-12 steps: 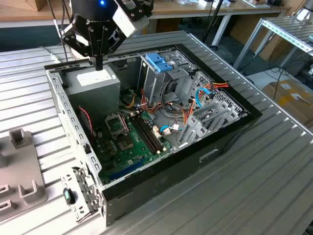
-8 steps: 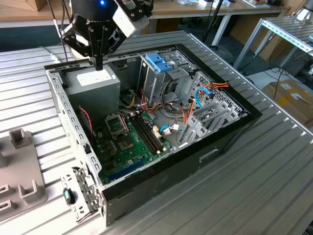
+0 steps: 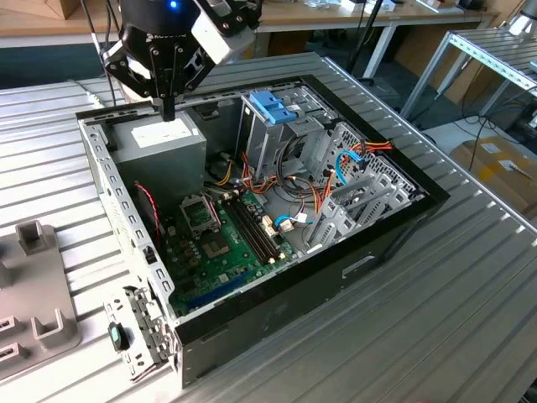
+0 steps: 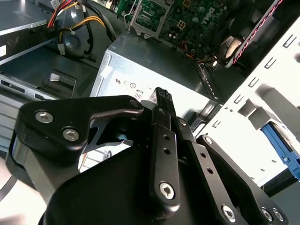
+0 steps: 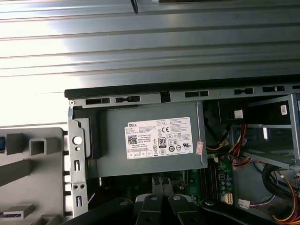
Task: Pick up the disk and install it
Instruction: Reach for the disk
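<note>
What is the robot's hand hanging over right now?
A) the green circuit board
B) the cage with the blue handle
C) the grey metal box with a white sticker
C: in the exterior view the hand sits just above the grey metal box, whose white sticker faces up beneath it in the first wrist view.

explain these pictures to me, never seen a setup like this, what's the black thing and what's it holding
It is one robot arm ending in a black metal pincer. The exterior view comes from a camera off the arm; both wrist views come from cameras riding on the arm. On the ribbed silver metal table lies an open black computer case with a green circuit board, a tall metal cage with a blue plastic handle, and a grey metal box with a white sticker. The pincer hangs close over that box, shut, holding nothing.
</note>
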{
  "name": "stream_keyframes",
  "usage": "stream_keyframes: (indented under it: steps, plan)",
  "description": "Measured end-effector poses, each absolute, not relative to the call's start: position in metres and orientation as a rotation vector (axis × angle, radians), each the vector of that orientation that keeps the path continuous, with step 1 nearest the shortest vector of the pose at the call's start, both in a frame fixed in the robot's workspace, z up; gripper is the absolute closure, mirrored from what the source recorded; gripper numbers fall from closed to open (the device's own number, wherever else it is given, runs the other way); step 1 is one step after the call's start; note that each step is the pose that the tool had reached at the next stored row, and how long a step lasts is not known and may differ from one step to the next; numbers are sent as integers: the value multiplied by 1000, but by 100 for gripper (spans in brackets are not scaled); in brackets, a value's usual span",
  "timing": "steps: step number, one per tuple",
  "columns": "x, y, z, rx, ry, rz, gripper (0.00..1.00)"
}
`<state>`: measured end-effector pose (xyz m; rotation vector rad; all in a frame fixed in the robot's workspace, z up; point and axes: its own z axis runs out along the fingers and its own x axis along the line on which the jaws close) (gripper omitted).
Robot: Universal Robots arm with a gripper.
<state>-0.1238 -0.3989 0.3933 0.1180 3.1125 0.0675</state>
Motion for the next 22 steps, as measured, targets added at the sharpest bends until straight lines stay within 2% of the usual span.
stream_keyframes:
  steps: [22]
  plan:
    - [-145, -399, 393, 118, 3113, 67, 89]
